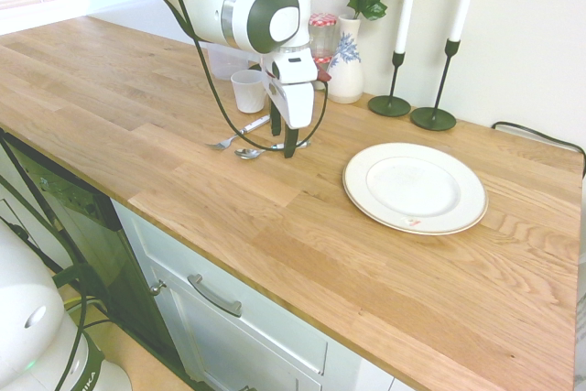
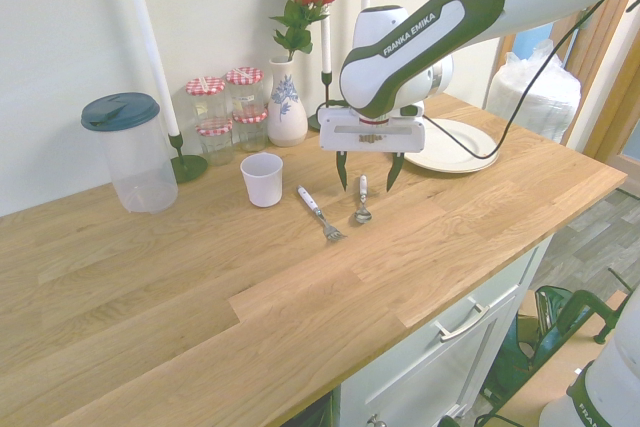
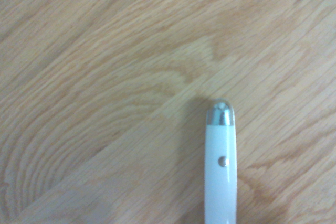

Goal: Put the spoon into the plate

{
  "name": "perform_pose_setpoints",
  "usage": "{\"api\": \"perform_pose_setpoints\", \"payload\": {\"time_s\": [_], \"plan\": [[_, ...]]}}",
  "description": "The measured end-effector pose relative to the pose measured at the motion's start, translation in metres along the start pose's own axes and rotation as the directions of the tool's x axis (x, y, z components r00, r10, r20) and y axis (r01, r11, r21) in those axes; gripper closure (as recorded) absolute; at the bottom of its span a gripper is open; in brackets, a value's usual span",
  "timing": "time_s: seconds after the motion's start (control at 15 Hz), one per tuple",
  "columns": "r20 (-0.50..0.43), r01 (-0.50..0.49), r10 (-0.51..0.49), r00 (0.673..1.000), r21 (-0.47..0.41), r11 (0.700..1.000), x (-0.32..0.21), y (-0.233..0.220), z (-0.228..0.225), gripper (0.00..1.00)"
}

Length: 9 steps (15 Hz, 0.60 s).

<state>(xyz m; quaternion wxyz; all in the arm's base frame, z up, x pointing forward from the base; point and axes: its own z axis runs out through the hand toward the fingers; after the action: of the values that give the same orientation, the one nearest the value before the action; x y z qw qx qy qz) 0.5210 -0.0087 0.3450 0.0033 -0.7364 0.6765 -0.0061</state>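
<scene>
We see the fingers (image 2: 345, 169) spread wide and pointing straight down, one on either side of the spoon's pale handle, with nothing between them gripped yet. The gripper (image 2: 365, 173) hangs just above the spoon (image 2: 362, 200), which lies flat on the wooden surface (image 2: 300, 307); in the wrist view the handle end with its metal cap and small rivet sits right under the camera. We judge the step in hand to be the approach for the pick: the fingers straddle the handle but are not yet low enough to close on it. The next move, as we read it, calls for a short drop until the tips nearly meet the wood, then a pinch across the narrow handle, and only then a lift and carry to the plate.

Taking the spoon as our landmark, the fork (image 2: 320, 213) lies just beside it, on the side away from the plate, close enough that the fingers should avoid catching it. A white cup (image 2: 262, 179) stands near, beyond the fork; it looks empty inside. Further that way stand red-lidded jars (image 2: 226, 107) and a clear lidded jug (image 2: 133, 152) that looks empty. The plate (image 1: 415, 187) sits well apart from the spoon and holds nothing
</scene>
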Motion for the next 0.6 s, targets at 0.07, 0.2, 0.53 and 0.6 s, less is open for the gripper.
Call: {"api": "perform_pose_setpoints", "payload": {"time_s": [0.07, 0.2, 0.53, 0.6], "plan": [[0.0, -0.001, 0.001, 1.0, 0.0, 1.0, 0.0001, -0.0007, 0.0012, 1.0], [-0.008, 0.003, -0.003, 1.0, 0.004, 1.0, 0.0016, -0.0013, 0.0009, 1.0], [-0.014, 0.006, -0.006, 1.0, 0.014, 1.0, 0.0021, -0.0037, 0.0059, 1.0], [-0.014, 0.008, -0.008, 1.0, 0.02, 1.0, 0.0014, -0.0049, 0.0073, 1.0]]}}
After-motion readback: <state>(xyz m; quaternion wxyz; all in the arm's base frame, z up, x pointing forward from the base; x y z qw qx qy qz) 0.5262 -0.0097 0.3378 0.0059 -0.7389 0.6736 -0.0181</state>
